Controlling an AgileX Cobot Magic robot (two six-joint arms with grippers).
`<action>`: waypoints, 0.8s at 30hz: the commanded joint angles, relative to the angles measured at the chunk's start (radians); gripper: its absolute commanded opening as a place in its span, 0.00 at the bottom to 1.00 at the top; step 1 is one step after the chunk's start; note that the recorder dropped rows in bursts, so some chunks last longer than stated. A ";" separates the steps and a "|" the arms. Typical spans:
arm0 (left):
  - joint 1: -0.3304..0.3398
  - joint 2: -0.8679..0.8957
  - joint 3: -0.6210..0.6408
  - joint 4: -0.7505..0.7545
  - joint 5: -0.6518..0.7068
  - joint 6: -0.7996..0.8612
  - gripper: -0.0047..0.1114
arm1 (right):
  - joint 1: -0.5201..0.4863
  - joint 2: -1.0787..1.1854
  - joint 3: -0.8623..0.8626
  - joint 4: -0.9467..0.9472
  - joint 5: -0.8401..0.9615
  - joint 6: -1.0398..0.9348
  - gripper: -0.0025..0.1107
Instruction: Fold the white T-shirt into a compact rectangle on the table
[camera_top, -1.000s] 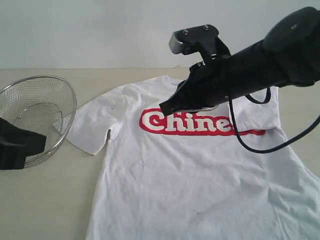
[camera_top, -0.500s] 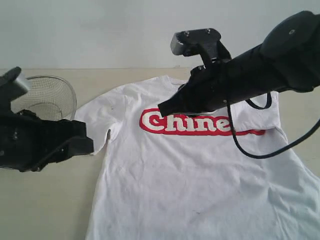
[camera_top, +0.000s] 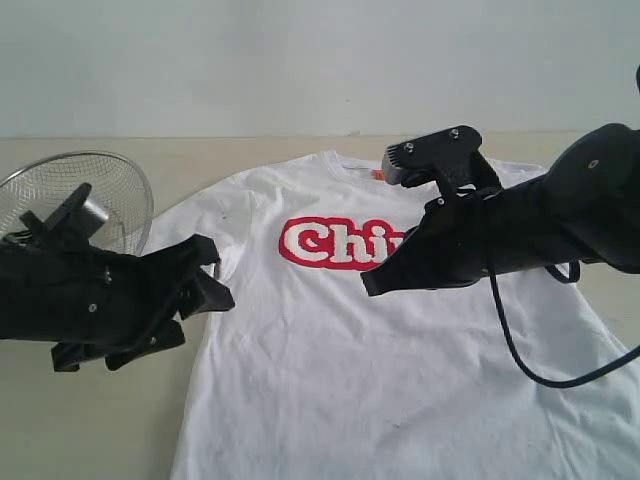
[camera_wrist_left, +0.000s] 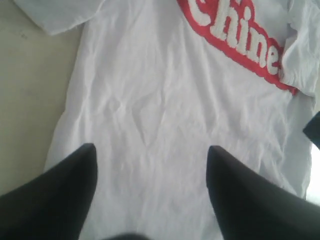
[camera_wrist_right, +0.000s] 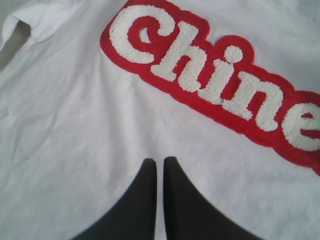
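The white T-shirt (camera_top: 330, 340) lies face up and spread out on the table (camera_top: 90, 420), with red-and-white lettering (camera_top: 330, 243) across the chest and an orange neck tag (camera_top: 378, 175). My left gripper (camera_top: 218, 275) hovers at the shirt's left edge below the sleeve, open, with nothing between its fingers. In the left wrist view it (camera_wrist_left: 151, 148) stands wide over wrinkled white cloth (camera_wrist_left: 160, 100). My right gripper (camera_top: 368, 285) hangs over the chest, covering the end of the lettering. Its jaws (camera_wrist_right: 160, 160) are shut and empty, just below the lettering (camera_wrist_right: 210, 80).
A round wire-mesh basket (camera_top: 90, 195) stands at the far left, partly behind my left arm. A black cable (camera_top: 510, 340) loops from the right arm over the shirt. Bare tabletop shows left of the shirt and along the back.
My left arm has swung in from the left past the basket to the shirt's left side, and its jaws have opened. The right arm has dropped lower and moved right, uncovering the collar.
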 joint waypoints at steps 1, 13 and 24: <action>0.002 0.084 -0.020 -0.144 0.013 0.178 0.56 | 0.000 -0.011 0.007 0.003 0.015 -0.007 0.02; 0.031 0.206 -0.108 -0.144 -0.008 0.191 0.56 | 0.000 -0.011 0.007 0.003 0.025 -0.007 0.02; 0.146 0.293 -0.155 -0.144 0.000 0.257 0.56 | 0.000 -0.011 0.007 0.003 0.028 -0.007 0.02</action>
